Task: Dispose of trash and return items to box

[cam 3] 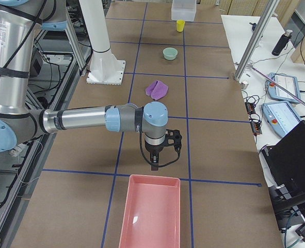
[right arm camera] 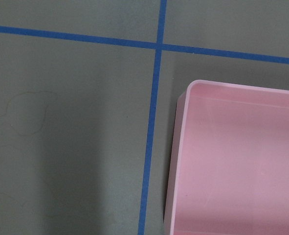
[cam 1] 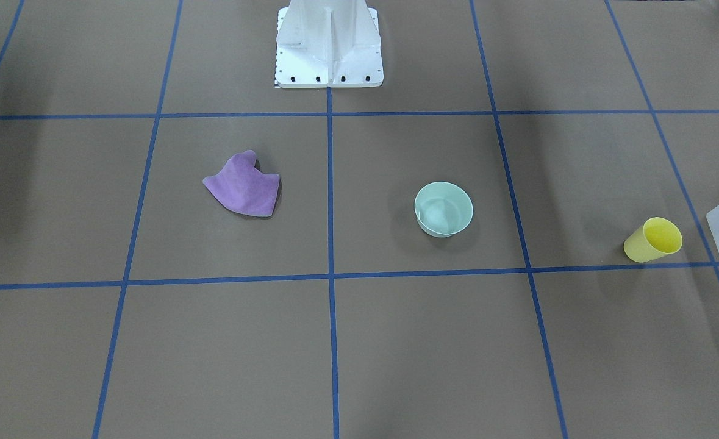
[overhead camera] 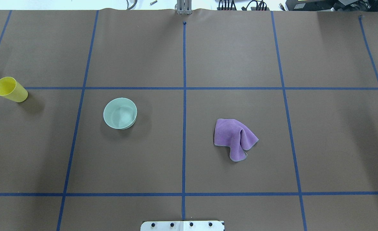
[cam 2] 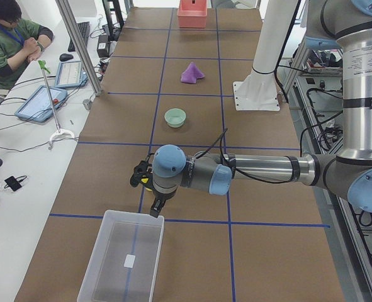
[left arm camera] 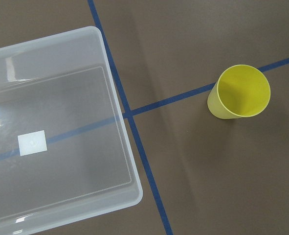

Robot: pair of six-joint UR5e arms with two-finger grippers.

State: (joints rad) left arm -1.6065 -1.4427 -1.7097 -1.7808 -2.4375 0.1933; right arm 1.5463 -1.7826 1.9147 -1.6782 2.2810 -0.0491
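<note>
A small yellow cup (left arm camera: 239,93) stands upright on the brown table, also in the overhead view (overhead camera: 11,89) at far left. The frosted translucent box (left arm camera: 56,132) sits empty close beside it, apart from it. My left gripper (cam 2: 155,211) hangs over the box's near corner (cam 2: 126,258), next to the cup; I cannot tell if it is open. A mint-green bowl (overhead camera: 120,113) and a crumpled purple cloth (overhead camera: 233,138) lie mid-table. My right gripper (cam 3: 153,164) hovers just before a pink tray (cam 3: 151,214); I cannot tell its state.
The pink tray (right arm camera: 237,156) is empty at the table's right end. The white bolted robot base (cam 1: 329,49) stands at the table's back edge. An operator (cam 2: 9,38) sits beside the table with tablets and cables.
</note>
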